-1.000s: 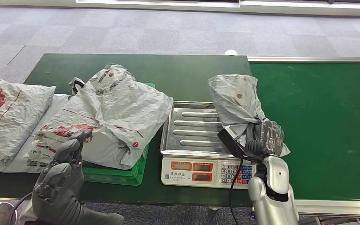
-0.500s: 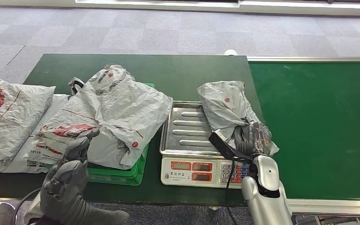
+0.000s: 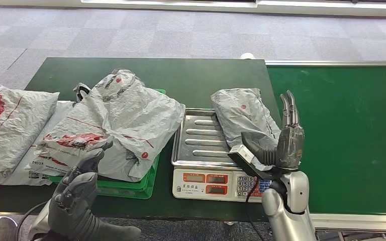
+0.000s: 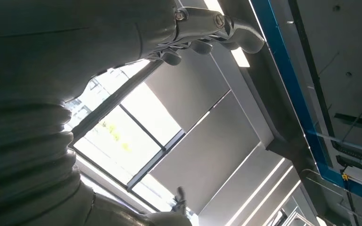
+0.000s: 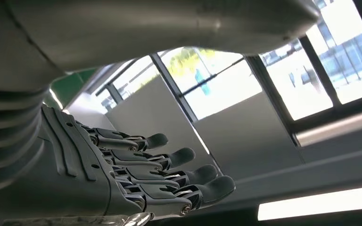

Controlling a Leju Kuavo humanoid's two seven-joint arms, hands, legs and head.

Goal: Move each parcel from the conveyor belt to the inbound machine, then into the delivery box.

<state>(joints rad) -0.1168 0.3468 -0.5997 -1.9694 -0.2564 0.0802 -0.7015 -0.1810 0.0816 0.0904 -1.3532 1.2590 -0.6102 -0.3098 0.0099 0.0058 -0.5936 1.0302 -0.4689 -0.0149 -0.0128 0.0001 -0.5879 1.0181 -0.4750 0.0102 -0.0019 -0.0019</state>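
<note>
A grey parcel (image 3: 245, 116) is laid on the right side of the scale's steel tray (image 3: 201, 143), with its far end overhanging the tray's back edge. The scale (image 3: 216, 183) is placed on the dark green table (image 3: 191, 80), between a green box (image 3: 148, 178) and the conveyor belt (image 3: 342, 135).

The right hand (image 3: 287, 135) is raised just beside the parcel's right edge, over the near edge of the belt. Its fingers (image 3: 287, 108) are stretched out straight and nothing is grasped by them; in the right wrist view the fingers (image 5: 169, 174) are seen extended side by side. Whether the palm touches the parcel cannot be told. A dark wrist camera block (image 3: 249, 156) is seen in front of the parcel's near end.

The box is covered by a large crumpled parcel (image 3: 125, 125) with red print. Two more parcels are laid on the table to its left, one flat (image 3: 45, 150) and one at the far left (image 3: 10, 128).

The left hand (image 3: 78, 193) is held low at the table's near edge, in front of the box. Its fingers are open with the thumb apart, and nothing is held.
</note>
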